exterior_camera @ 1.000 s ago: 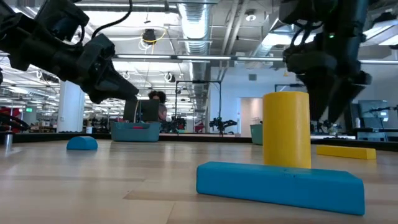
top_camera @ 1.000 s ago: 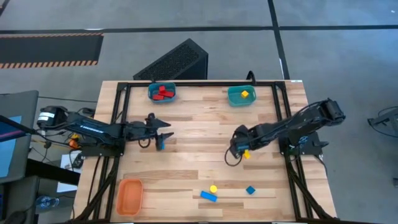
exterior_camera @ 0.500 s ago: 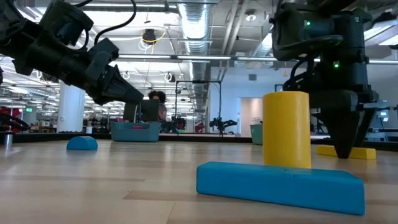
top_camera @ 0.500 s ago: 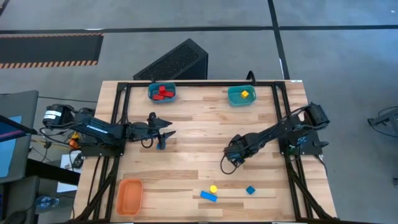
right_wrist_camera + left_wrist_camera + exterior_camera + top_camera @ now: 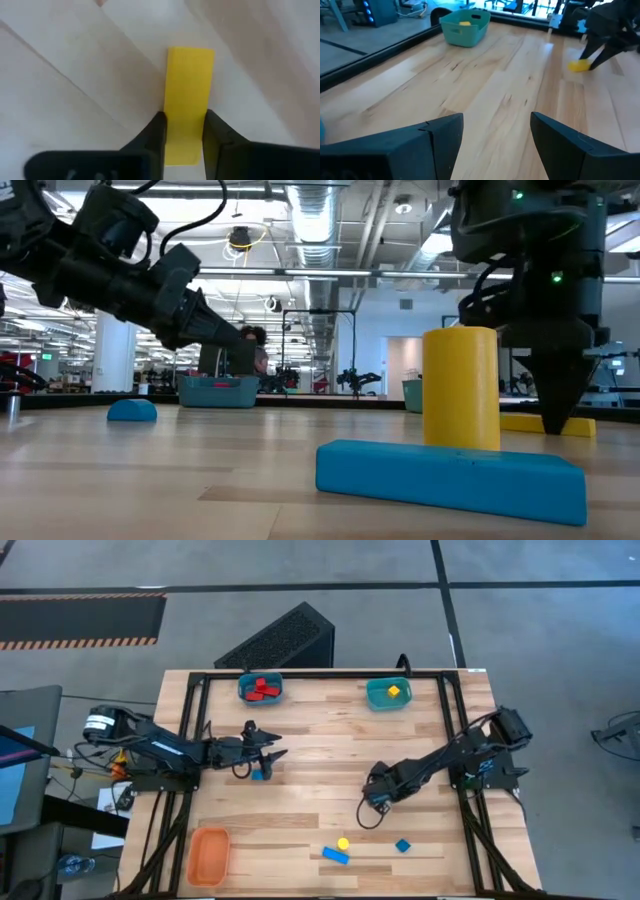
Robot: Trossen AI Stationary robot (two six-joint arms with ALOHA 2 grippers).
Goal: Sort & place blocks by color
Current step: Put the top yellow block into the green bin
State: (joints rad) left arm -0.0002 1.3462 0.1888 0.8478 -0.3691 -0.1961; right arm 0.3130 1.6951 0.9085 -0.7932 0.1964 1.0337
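A yellow bar block (image 5: 189, 95) lies flat on the table right of centre; my right gripper (image 5: 184, 134) stands over it, shut on it, and hides it in the high view (image 5: 380, 796). My left gripper (image 5: 264, 755) hovers open above the table's left half, with a small blue block (image 5: 258, 774) lying just beside it. Near the front edge stand a yellow cylinder (image 5: 343, 843), a blue bar (image 5: 335, 856) and a blue cube (image 5: 402, 846). Red blocks lie in the blue bin (image 5: 261, 689), and one yellow block lies in the teal bin (image 5: 388, 693). My right gripper pinches the yellow bar by its two long sides (image 5: 172, 120), near one end, between its two fingers (image 5: 156, 135). The fingers come from above, pointing down, and lie across the bar. The bar lies flat on the table (image 5: 548, 423).
An orange bin (image 5: 210, 855) sits at the near left corner. A black frame (image 5: 300, 675) runs along the far and side edges. Bare wood lies between the two arms.
My right gripper has gone down and a little toward the near edge onto the yellow bar, and its fingers have closed on the bar's sides. The bar has stayed on the table. My left arm has reached slightly farther toward the table's right.
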